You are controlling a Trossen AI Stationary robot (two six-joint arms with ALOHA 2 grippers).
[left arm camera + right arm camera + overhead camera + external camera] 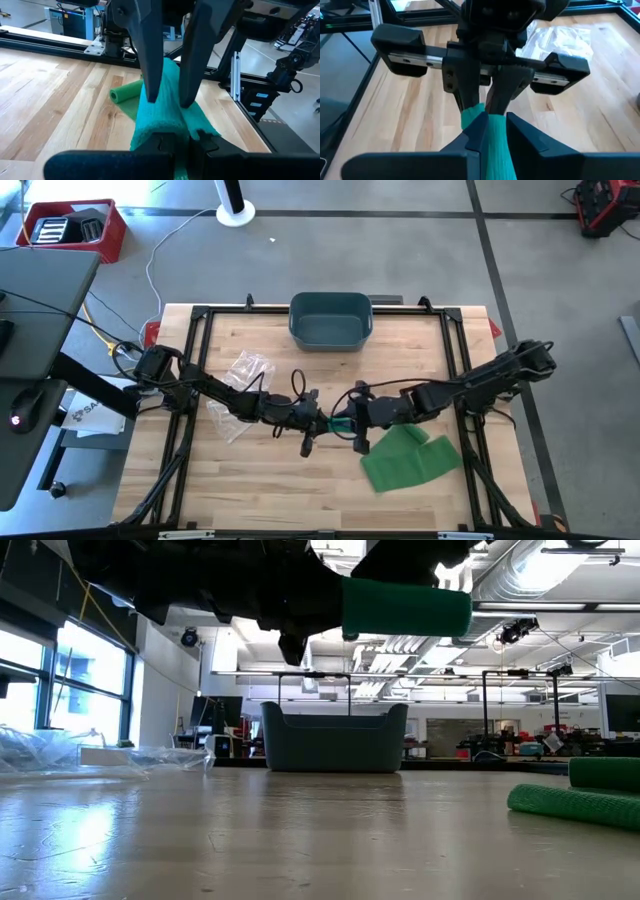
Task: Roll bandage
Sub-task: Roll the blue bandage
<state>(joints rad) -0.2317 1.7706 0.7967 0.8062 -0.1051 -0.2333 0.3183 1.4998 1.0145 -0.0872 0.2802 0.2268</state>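
The green bandage lies loosely heaped on the wooden table right of centre. A separate teal bandage is raised to mid-table, where my two grippers face each other. My left gripper reaches in from the left and is shut on that bandage. My right gripper reaches in from the right, its fingers part open around the same bandage just beside it. In the low view the raised bandage looks like a thick teal roll above the table, and the green bandage lies at the right. My left gripper pinches the raised teal bandage between its two fingers, coming nearly level from the table's left. That bandage is lifted clear of the table. My right gripper has the teal bandage between its two part-open fingers, just beside the left gripper's hold. It comes from the table's right, slanting down. The teal bandage hangs clear of the green one on the table.
A dark teal bin stands at the table's far edge, centre. Crumpled clear plastic wrapping lies left of centre under the left arm. Black frame rails run along the table's sides.
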